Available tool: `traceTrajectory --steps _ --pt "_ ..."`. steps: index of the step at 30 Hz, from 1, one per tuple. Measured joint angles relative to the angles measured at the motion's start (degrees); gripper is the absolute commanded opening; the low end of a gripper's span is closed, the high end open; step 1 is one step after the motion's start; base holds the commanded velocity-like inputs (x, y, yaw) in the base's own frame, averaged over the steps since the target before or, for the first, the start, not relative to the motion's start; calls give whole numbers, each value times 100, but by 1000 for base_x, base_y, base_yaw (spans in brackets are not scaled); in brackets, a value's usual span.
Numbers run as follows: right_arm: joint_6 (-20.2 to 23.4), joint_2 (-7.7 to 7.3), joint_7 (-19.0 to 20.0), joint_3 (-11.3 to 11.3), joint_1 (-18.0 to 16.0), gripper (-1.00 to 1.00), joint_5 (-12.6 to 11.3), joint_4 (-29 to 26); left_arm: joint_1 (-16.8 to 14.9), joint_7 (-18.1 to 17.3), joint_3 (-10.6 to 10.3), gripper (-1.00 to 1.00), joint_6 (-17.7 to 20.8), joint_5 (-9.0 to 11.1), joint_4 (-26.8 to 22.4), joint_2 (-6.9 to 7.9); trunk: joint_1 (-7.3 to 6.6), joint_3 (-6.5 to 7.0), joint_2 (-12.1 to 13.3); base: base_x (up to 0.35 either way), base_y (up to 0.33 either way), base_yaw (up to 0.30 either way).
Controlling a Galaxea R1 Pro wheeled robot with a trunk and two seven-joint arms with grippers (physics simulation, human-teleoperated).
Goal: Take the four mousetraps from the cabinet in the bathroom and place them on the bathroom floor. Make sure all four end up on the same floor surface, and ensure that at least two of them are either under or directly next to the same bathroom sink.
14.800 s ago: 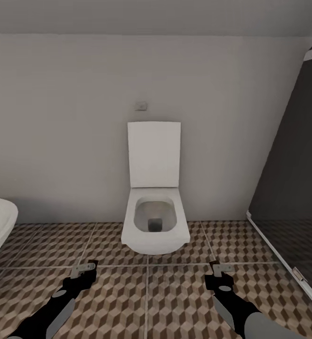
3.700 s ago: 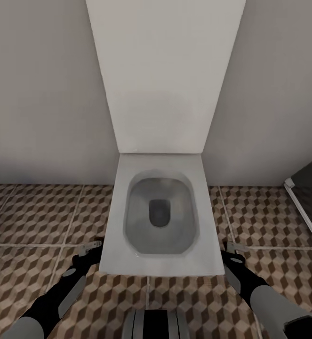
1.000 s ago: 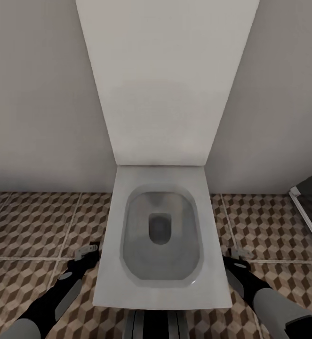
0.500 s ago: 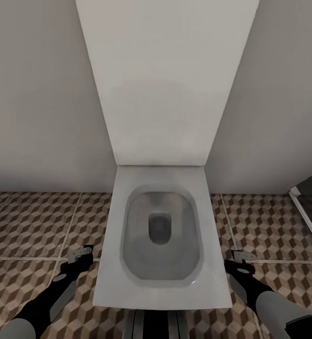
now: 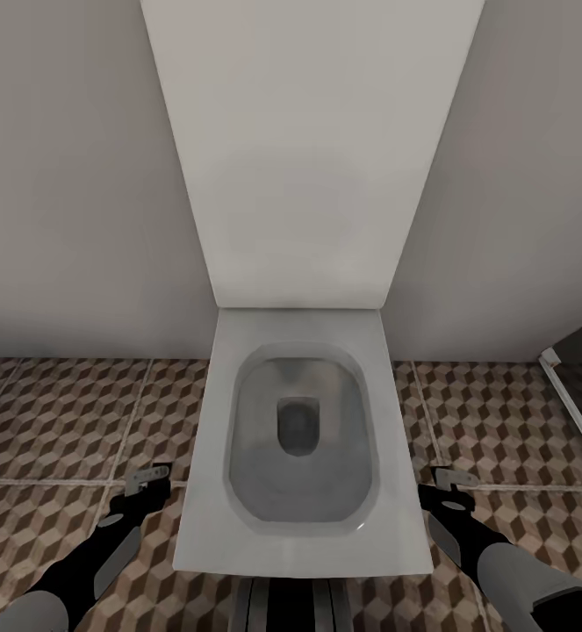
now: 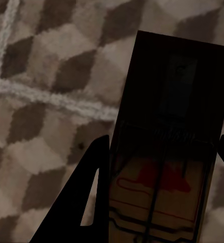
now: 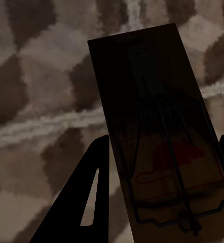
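No text, label or number reads — anywhere.

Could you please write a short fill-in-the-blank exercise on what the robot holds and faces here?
1. Straight ahead of the robot stands a white ____ with its lid raised against the wall.
2. The left gripper is shut on a ____.
3. The mousetrap in the right gripper bears a ____ mark on its wood.
4. Both grippers hang above the cube-patterned ____.

Missing words: toilet; mousetrap; red; floor
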Motion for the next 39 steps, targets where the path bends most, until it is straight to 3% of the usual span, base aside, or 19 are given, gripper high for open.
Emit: traceTrajectory --steps 31,39 --pt "3 -5 206 0 0 -100 10 0 -1 -88 -4 -100 -10 -17 -40 -22 0 0 0 0 0 0" --pt "4 -5 206 0 0 -100 12 0 -1 -85 -13 -100 9 -16 -48 -104 0 0 0 0 0 0"
